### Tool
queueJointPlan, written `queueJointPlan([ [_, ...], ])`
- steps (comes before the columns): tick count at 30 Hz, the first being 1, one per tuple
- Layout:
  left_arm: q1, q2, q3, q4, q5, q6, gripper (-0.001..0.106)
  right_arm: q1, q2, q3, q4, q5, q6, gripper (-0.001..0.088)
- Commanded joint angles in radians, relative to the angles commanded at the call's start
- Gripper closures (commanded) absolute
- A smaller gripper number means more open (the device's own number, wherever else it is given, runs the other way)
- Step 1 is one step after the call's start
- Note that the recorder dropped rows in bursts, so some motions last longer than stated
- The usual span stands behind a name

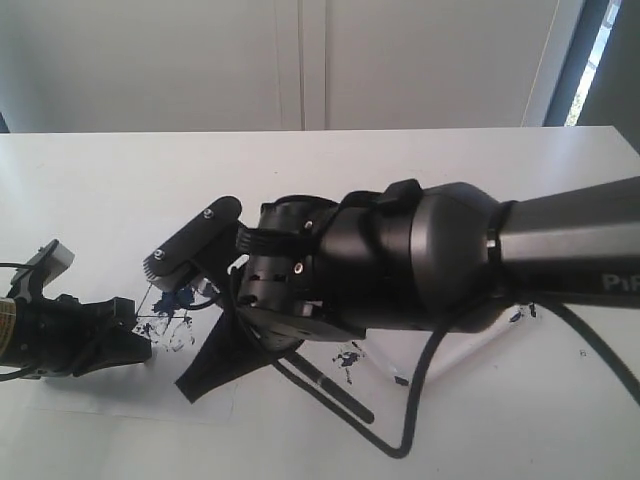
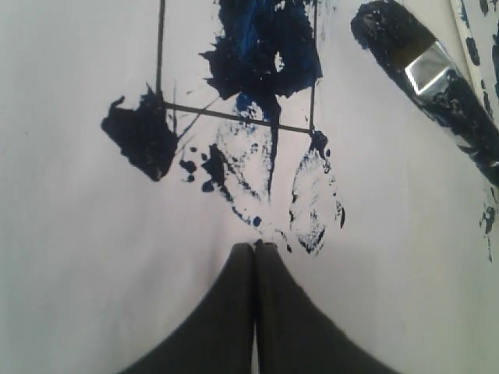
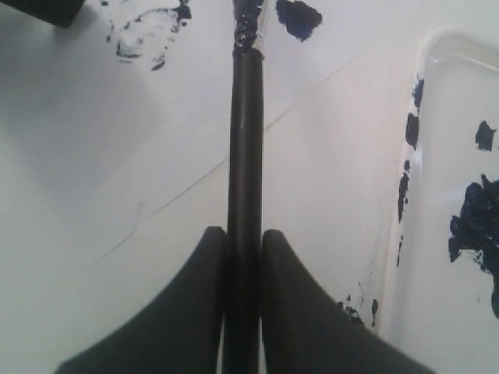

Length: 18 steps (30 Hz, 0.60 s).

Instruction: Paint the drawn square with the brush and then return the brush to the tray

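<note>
White table (image 1: 400, 170) under a pale wall (image 1: 150, 60) is filling the background of the exterior view.

1. Right arm (image 1: 430, 260): black, the bulkiest item. It is reaching in from the right edge of the exterior view and covering its centre.
2. Paper sheet (image 2: 78, 234): white, lying flat on the table. It is taking up nearly all of the left wrist view.
3. The tray (image 3: 425, 54): clear plastic with a rounded corner, sitting along the right side of the right wrist view. Blue specks are dotting its rim.
4. Left gripper (image 2: 254, 246): resting at the lower left of the exterior view, just beside the painted area. Its fingers are pressed together with nothing between them, the tips pointing at the smears from the bottom centre of the left wrist view.
5. Right gripper (image 3: 243, 232): its fingers are pinching the black handle at the lower centre of the right wrist view.
6. The brush (image 3: 245, 140): running straight up the middle of the right wrist view. In the left wrist view its silver ferrule and blue tip are showing at upper right, just outside the square's right-hand line. Contact with the paper cannot be told.
7. The drawn square (image 2: 234, 62): thin black outline at the top centre of the left wrist view, partly covered in dark blue. Smears are spilling past its lower line.
8. Paint blob (image 3: 475, 222): dark blue, sitting inside the tray at the right edge.
</note>
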Motion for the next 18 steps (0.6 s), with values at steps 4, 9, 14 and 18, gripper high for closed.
queueJointPlan([
  [4,0.000,0.000,0.000,-0.005,0.002,0.002,0.105,0.000,0.062,-0.046,0.028,0.010,-0.047,0.0868],
  [9,0.000,0.000,0.000,-0.001,0.004,0.002,0.105,0.000,0.109,-0.081,0.060,-0.012,-0.064,0.0868],
  [14,0.000,0.000,0.000,-0.001,0.009,0.002,0.105,0.000,0.114,-0.115,0.072,-0.010,-0.076,0.0868],
  [18,0.000,0.000,0.000,-0.001,0.011,0.002,0.105,0.000,0.124,-0.160,0.167,0.012,-0.172,0.0868],
])
